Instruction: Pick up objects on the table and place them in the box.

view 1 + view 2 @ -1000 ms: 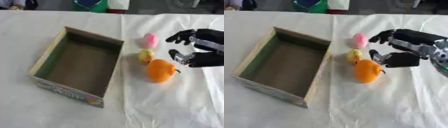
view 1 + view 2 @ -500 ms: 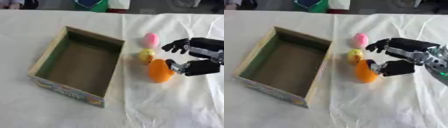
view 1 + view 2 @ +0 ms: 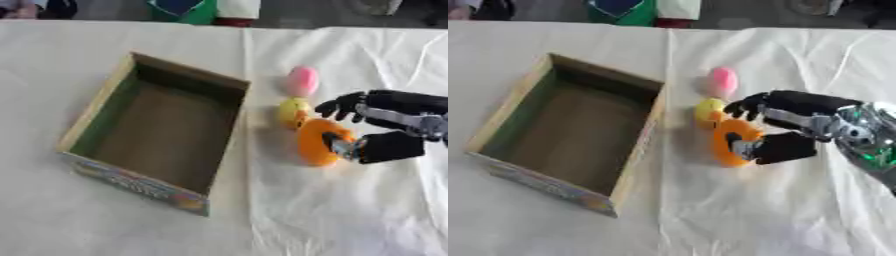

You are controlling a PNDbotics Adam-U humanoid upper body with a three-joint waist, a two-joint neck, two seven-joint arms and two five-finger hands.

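An open cardboard box (image 3: 91, 113) with a green-lined inside stands left of centre, nothing in it. To its right lie a pink egg-shaped object (image 3: 303, 81), a small yellow object (image 3: 290, 111) and a larger orange fruit (image 3: 312, 143), in a row from far to near. My right hand (image 3: 390, 146) comes in from the right and is open at the orange fruit: fingers (image 3: 343, 106) at its far side, thumb (image 3: 338, 145) against its near right side. The fruit still rests on the cloth. My left hand shows in neither view.
A wrinkled white cloth (image 3: 350, 215) covers the table. A green and blue thing (image 3: 185, 10) stands past the far edge. The box's right wall is a short gap left of the yellow and orange objects.
My right hand has moved left and down from beside the objects onto the orange fruit, with its thumb and fingers still spread. The box and the other objects have stayed put.
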